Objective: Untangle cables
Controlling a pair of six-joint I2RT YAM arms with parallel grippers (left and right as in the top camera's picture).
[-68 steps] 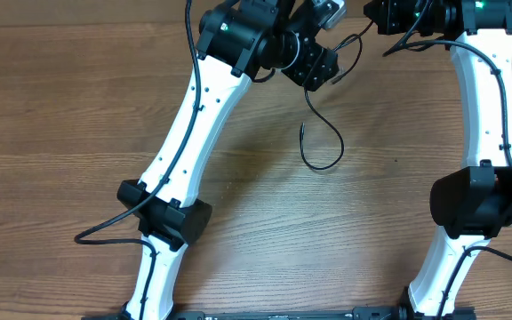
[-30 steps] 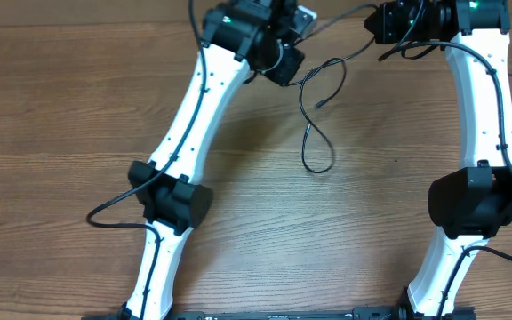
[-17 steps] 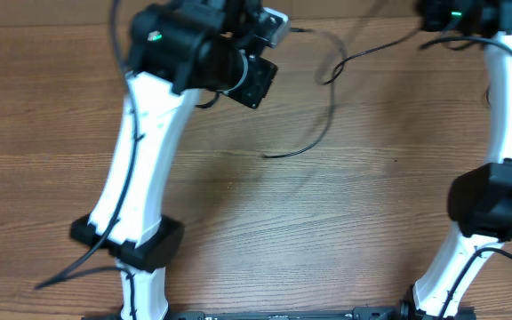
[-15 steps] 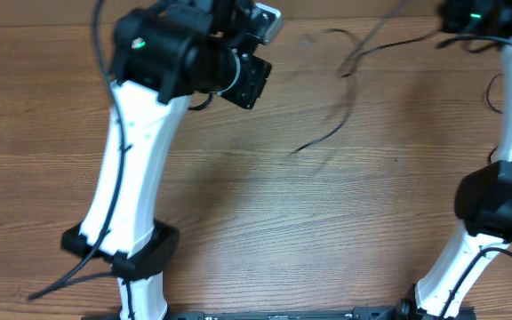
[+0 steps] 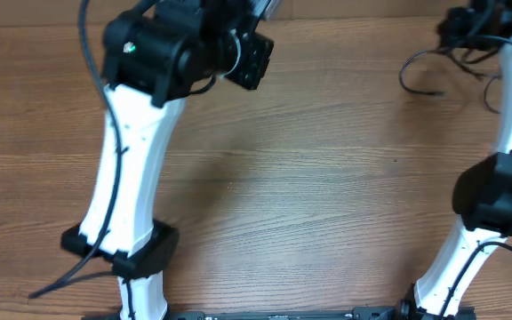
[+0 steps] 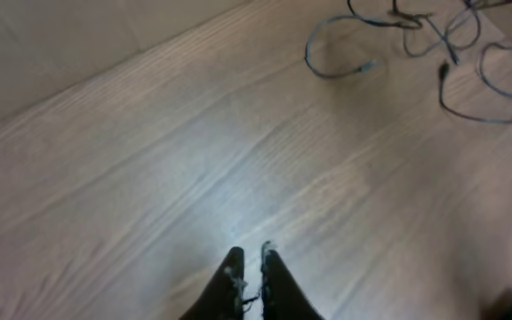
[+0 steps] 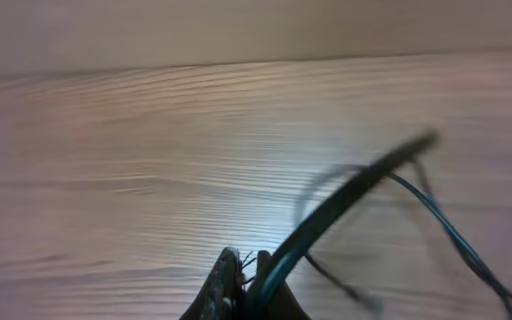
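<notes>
Overhead view shows the cables [image 5: 404, 78] as thin black loops at the far right of the table [image 5: 327, 196], beside the right arm [image 5: 510, 98]; they look light, limp and slippery, so I judge a hold near a plug end is safest. The right gripper [image 7: 247, 271] seems closed on one strand, though blur hides the contact, and the left gripper [image 6: 250, 258] is almost closed on nothing, well apart from them. No brand or writing can be read.

White arm links [image 5: 136, 169] with black joint housings [image 5: 176, 49], thin black wiring [image 5: 60, 283], one green indicator light [image 5: 132, 47]
</notes>
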